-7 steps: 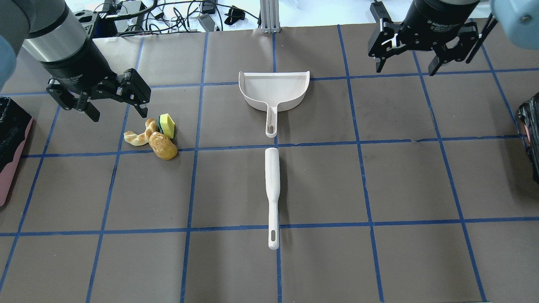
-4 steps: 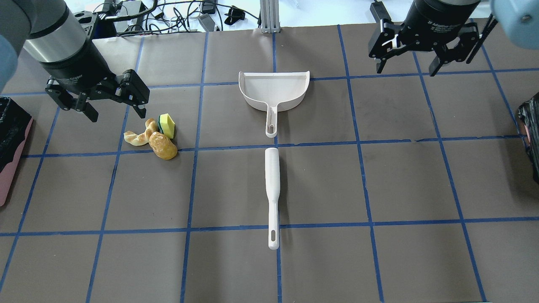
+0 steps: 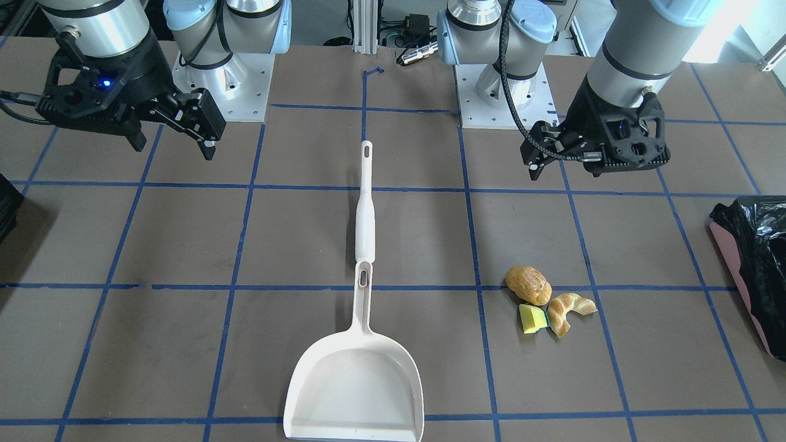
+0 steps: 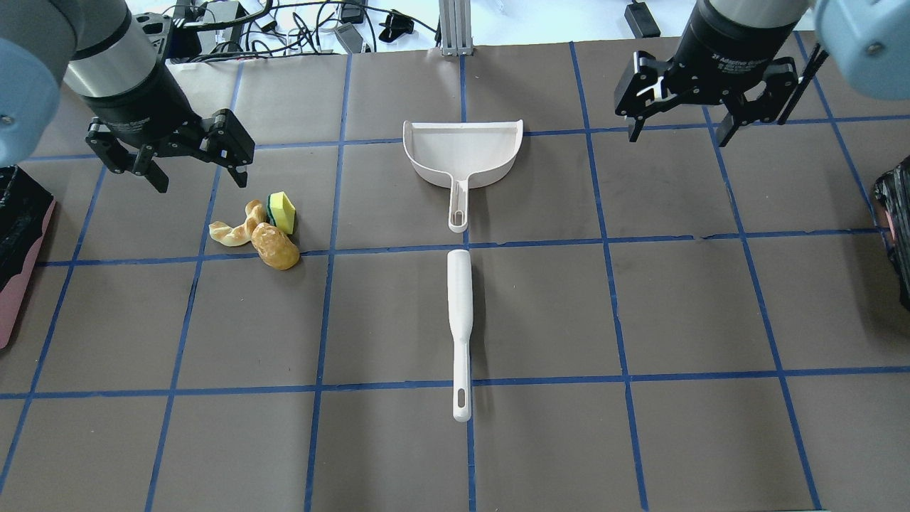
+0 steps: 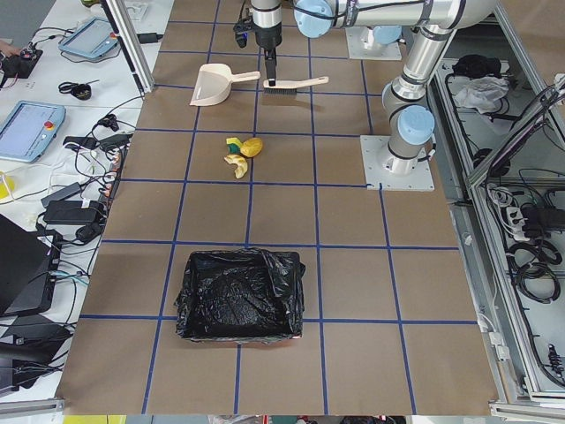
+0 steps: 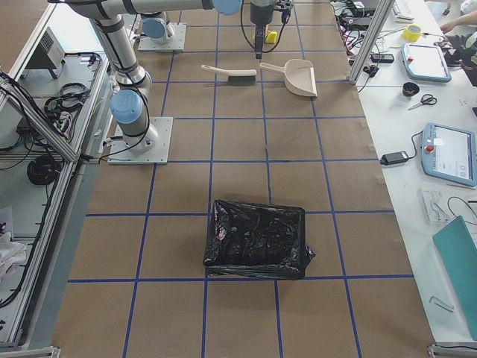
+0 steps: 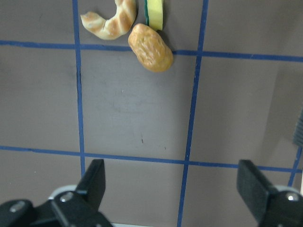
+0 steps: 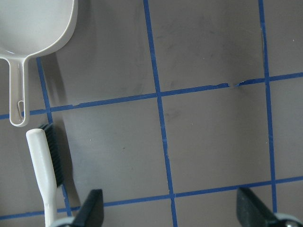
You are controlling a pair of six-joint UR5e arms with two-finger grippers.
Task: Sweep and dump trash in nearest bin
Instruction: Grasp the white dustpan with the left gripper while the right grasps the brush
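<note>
Status: no step of the task is complete. The left gripper [image 4: 200, 174] hangs above the table [image 4: 640, 320] with its fingers spread wide and nothing between them. The right gripper [image 4: 679, 131] is likewise spread and empty. The trash lies in one tight cluster on the table, below and near the left gripper and clear of its fingers: a glossy brown bread roll [image 4: 276, 246], a yellow wedge with a green edge [image 4: 282, 211] and a tan croissant piece [image 4: 234, 227]. The white dustpan [image 4: 462, 153] and the white hand brush [image 4: 460, 320] lie flat between the two grippers, handle to head in one line and just apart. Neither gripper touches either tool. The nearest bin [image 4: 21, 277], pink and lined with a black bag, stands outboard of the left gripper at the table end. A second lined bin [image 4: 897, 235] stands outboard of the right gripper, well apart from the trash. Remaining steps, as judged: pick up the brush and the dustpan, sweep all three pieces into the pan, carry the pan to the left-hand bin and tip it out.
</note>
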